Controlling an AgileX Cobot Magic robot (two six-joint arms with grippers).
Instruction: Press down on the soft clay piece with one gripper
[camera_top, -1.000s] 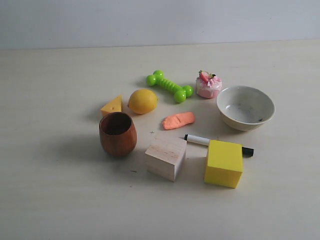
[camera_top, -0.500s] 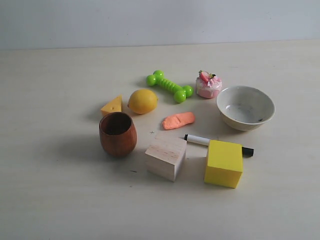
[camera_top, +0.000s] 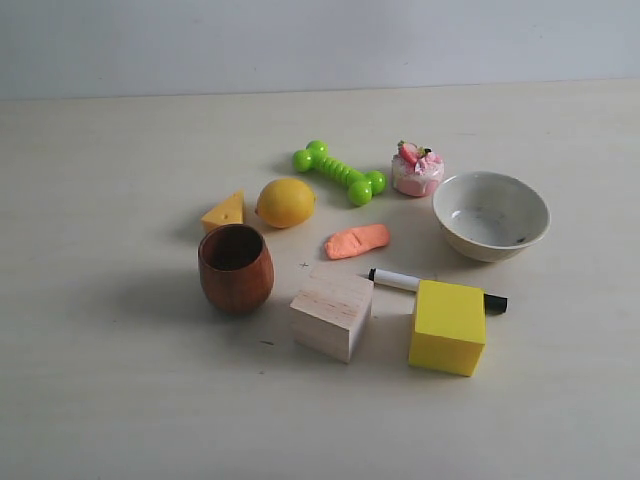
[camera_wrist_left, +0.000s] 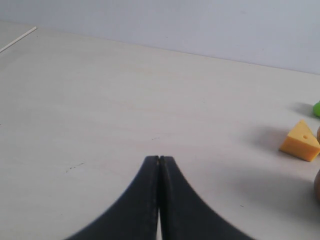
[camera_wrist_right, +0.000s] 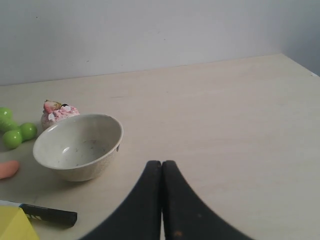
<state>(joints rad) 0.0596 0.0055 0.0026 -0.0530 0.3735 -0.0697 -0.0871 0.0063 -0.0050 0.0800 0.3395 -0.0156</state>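
Observation:
The soft clay piece (camera_top: 357, 241), a small salmon-orange lump, lies flat on the table between the lemon (camera_top: 285, 202) and the white bowl (camera_top: 491, 215). Its end also shows at the edge of the right wrist view as clay (camera_wrist_right: 8, 169). Neither arm appears in the exterior view. My left gripper (camera_wrist_left: 159, 159) is shut with nothing between its fingers, over bare table far from the clay. My right gripper (camera_wrist_right: 161, 163) is also shut and empty, with the bowl (camera_wrist_right: 78, 146) lying between it and the clay.
Around the clay stand a cheese wedge (camera_top: 224, 212), brown cup (camera_top: 235, 268), wooden block (camera_top: 332, 314), yellow block (camera_top: 448, 326), black-and-white marker (camera_top: 436, 288), green toy bone (camera_top: 339, 171) and pink toy cake (camera_top: 417, 169). A wall rises behind the table.

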